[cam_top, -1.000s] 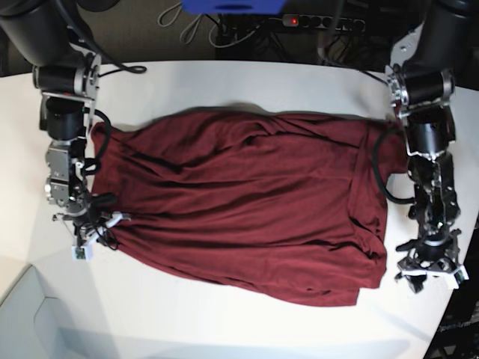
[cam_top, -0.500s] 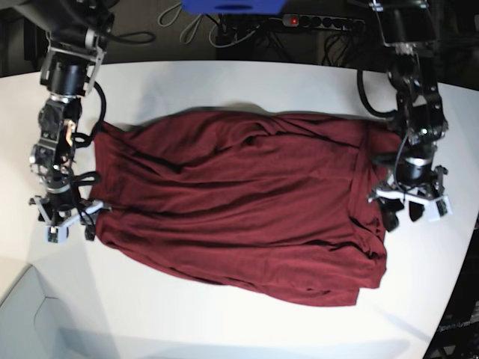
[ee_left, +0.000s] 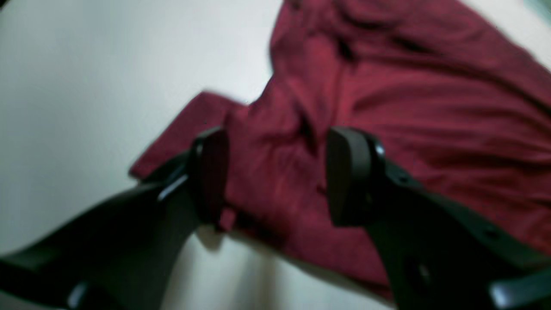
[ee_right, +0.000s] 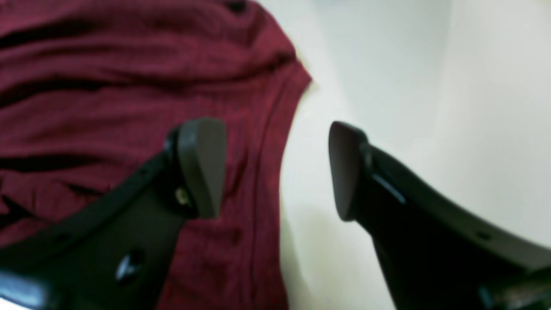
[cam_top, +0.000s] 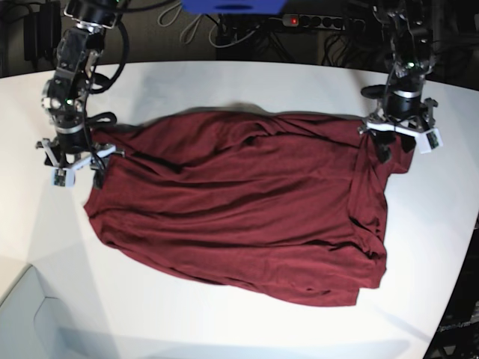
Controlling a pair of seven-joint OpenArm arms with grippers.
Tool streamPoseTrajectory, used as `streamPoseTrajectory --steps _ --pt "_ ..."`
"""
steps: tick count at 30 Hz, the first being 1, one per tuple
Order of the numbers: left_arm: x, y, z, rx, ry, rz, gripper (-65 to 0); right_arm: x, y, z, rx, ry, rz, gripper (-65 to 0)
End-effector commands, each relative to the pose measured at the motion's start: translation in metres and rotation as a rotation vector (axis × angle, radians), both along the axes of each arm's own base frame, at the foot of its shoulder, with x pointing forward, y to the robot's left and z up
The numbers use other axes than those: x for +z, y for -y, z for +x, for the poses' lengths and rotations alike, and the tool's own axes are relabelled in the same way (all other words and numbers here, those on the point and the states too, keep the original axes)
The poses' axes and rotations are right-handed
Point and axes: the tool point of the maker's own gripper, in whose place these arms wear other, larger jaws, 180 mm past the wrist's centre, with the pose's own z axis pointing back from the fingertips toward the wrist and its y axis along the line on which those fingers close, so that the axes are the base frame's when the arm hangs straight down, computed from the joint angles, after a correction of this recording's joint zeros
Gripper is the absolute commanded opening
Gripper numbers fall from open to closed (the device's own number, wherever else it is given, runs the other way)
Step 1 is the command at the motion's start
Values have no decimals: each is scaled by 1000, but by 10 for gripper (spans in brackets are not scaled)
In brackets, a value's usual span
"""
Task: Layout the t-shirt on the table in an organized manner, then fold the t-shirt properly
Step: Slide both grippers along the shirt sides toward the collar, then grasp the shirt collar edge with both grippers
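The dark maroon t-shirt (cam_top: pixel 247 202) lies spread and wrinkled across the white table (cam_top: pixel 224 82). My left gripper (cam_top: pixel 397 149) hangs over the shirt's far right corner. In the left wrist view the left gripper (ee_left: pixel 280 172) stands open, with the creased t-shirt (ee_left: pixel 430 107) lying beneath and between its fingers. My right gripper (cam_top: pixel 77 173) is at the shirt's far left corner. In the right wrist view the right gripper (ee_right: pixel 275 168) is open and straddles the shirt's edge: one finger over the t-shirt (ee_right: pixel 107 86), the other over bare table (ee_right: pixel 409 86).
Behind the table's far edge lie a power strip (cam_top: pixel 322 22) with a red light, loose cables and a blue object (cam_top: pixel 232 6). The table's edge curves in at the right. A pale grey surface (cam_top: pixel 30 321) shows at the lower left corner.
Both arms have moved along the shirt's side edges toward the far side of the table. The right gripper has opened and let go of the shirt's left edge.
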Motion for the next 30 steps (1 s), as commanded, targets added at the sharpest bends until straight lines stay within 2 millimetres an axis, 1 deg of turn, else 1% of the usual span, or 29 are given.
streamPoseTrajectory --steps 1,4,8,10,11,14,15,20,30 --pt "15 0 10 -3 63 10 -308 13 1 4 -3 53 -6 -272" --pt "19 1 17 -6 77 7 -309 5 -1 -5 -4 28 2 -272" --pt "18 2 18 -8 75 12 -309 -2 -1 -12 -4 7 2 -272" --pt "15 -1 22 -12 64 42 -309 -2 -1 -13 -4 5 2 -272" --pt "13 1 26 -23 54 64 -309 -3 -1 -14 -4 4 2 -272" --pt "1 9 29 -67 12 131 -309 -6 -1 -17 -4 -7 2 -273" --pt "0 11 29 -79 8 149 -309 -7 -1 -19 -4 -8 2 -273" --pt "-1 24 32 -130 2 199 -309 -6 -1 -19 -6 -7 1 -273" --pt "-5 21 31 -133 -15 209 -312 -5 0 -18 -5 -5 0 -273"
